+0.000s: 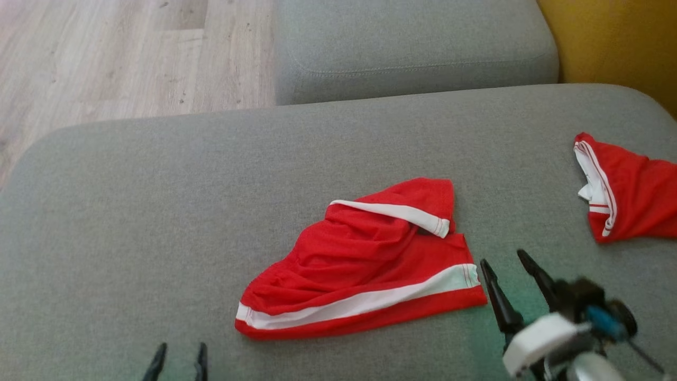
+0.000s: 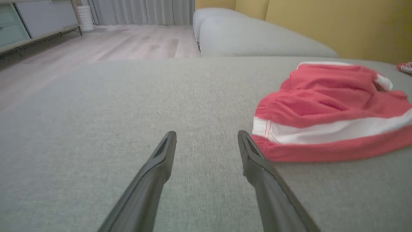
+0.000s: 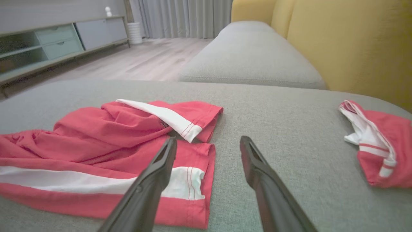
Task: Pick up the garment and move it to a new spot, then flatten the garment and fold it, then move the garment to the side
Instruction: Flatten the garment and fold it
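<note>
Surroundings: You are working over a grey cushion [image 1: 132,211]. A second grey cushion [image 1: 412,47] lies beyond it, a yellow backrest [image 1: 613,37] stands to the right, and a wooden floor [image 1: 106,53] lies to the left.
Other item: A second red garment [image 1: 629,193] lies crumpled at the cushion's right edge, well apart from the task piece.
Garment: The red garment [image 1: 365,264] with white bands lies rumpled near the cushion's middle, with one part folded over its top.
Left gripper [image 1: 181,346]: The garment lies ahead of your fingers and to their right, near but apart, with bare cushion between.
Right gripper [image 1: 502,257]: The garment's right hem lies just beside your left finger. In the right wrist view that finger crosses the lower white band, left of the hem; contact cannot be told.
Finger state: Both pairs are spread wide and hold nothing.
Arm pose: Your left gripper sits low, fingers pointing forward. Your right gripper reaches further forward, fingers angled slightly leftward.
</note>
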Robot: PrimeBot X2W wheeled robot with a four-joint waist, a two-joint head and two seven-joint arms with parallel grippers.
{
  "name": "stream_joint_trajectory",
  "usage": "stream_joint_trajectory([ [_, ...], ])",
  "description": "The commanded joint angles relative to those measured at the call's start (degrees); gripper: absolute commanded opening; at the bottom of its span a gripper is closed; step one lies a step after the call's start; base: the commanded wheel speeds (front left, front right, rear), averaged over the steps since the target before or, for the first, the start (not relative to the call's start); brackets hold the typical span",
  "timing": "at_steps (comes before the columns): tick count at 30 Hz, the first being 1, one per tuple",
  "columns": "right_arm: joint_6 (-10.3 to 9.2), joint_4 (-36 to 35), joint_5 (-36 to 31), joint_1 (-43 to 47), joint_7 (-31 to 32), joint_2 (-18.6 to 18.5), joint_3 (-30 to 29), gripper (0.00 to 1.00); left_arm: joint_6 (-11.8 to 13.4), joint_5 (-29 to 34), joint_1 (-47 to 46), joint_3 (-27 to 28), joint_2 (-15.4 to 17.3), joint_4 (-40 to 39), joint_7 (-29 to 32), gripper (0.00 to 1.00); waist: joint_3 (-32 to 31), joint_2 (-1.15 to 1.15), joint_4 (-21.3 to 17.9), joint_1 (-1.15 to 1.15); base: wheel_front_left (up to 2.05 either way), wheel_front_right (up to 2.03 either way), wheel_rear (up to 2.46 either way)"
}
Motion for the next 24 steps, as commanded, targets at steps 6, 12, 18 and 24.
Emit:
stream_joint_trajectory([
  [6, -0.05, 0.53, 6.12, -7.37, 10.37, -6.05, 9.44, 1.0, -1.18, -2.9, -6.96, -3.55, 4.42, 1.09, 8.68, 1.0, 1.48, 0.0, 0.23, 0.0, 0.0, 0.0, 0.0],
  [12, -0.05, 2.9, 9.82, -8.9, 14.81, -8.01, 13.67, 1.0, -1.31, -7.85, -10.49, -8.59, 7.87, 0.82, 13.12, 1.0, 3.23, 0.0, 0.74, 0.0, 0.0, 0.0, 0.0],
  [18, -0.05, 4.06, 10.32, -10.04, 13.76, -7.99, 14.41, 1.0, -1.33, -10.84, -11.78, -10.31, 9.79, 0.31, 13.72, 1.0, 4.21, 0.0, 0.43, 0.0, 0.0, 0.0, 0.0],
  [24, -0.05, 5.21, 10.65, -11.52, 13.27, -7.99, 15.86, 1.0, -1.33, -13.17, -12.67, -13.1, 11.48, -0.09, 14.36, 1.0, 4.69, 0.0, 0.08, 0.0, 0.0, 0.0, 0.0],
])
